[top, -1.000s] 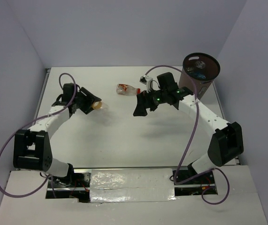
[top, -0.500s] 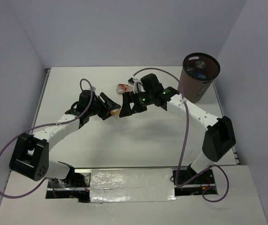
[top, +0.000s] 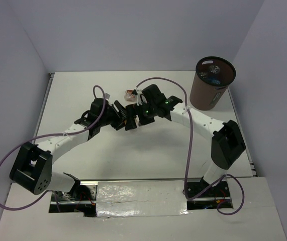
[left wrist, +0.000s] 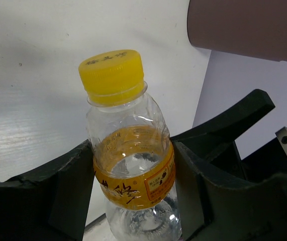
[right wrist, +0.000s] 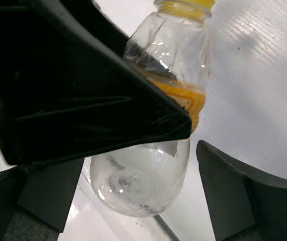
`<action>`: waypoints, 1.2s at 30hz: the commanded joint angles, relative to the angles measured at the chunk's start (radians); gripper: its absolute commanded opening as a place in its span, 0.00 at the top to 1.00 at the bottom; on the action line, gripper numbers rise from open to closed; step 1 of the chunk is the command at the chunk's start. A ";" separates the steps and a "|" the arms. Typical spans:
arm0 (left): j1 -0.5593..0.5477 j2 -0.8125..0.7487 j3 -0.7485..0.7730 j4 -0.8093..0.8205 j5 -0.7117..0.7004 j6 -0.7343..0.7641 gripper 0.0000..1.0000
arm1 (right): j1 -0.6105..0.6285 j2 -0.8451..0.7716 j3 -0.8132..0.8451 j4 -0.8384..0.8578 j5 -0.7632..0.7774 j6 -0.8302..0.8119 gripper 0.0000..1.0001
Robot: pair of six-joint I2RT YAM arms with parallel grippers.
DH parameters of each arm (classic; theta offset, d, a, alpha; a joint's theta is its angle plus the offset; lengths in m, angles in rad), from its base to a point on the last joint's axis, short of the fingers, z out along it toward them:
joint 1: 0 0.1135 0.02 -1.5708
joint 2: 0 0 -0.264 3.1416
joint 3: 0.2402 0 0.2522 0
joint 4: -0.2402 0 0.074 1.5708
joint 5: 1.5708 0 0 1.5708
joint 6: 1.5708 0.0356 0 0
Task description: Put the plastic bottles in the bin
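My left gripper (left wrist: 133,187) is shut on the short clear bottle with the orange-yellow cap and label (left wrist: 128,155) and holds it above the middle of the table. My right gripper (right wrist: 143,193) is open, its jaws on either side of this bottle's base (right wrist: 143,181), with a gap on the right side. In the top view the two grippers (top: 128,119) meet and hide the bottle. The red-labelled bottle (top: 129,93) lies on the table just behind them. The dark brown bin (top: 206,95) stands at the back right with blue-labelled bottles (top: 213,78) inside.
The bin's wall (left wrist: 249,25) shows in the left wrist view, beyond the bottle. The left gripper's black finger (right wrist: 83,100) fills the upper left of the right wrist view. Purple cables loop over both arms. White walls close in the table's sides and back.
My left gripper carried the yellow-capped bottle from the left side to the table's middle. My right gripper swung left to meet it and now straddles the bottle's base.
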 commanded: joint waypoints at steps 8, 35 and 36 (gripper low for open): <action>-0.009 -0.029 0.044 0.050 -0.020 0.015 0.82 | 0.009 0.003 0.030 0.009 -0.005 -0.038 0.40; 0.181 -0.380 0.077 -0.279 -0.239 0.256 0.00 | -0.225 -0.081 0.310 -0.150 0.253 -0.584 0.94; 0.194 -0.397 0.071 -0.289 -0.236 0.261 0.01 | -0.264 -0.086 0.339 -0.156 0.241 -0.593 0.94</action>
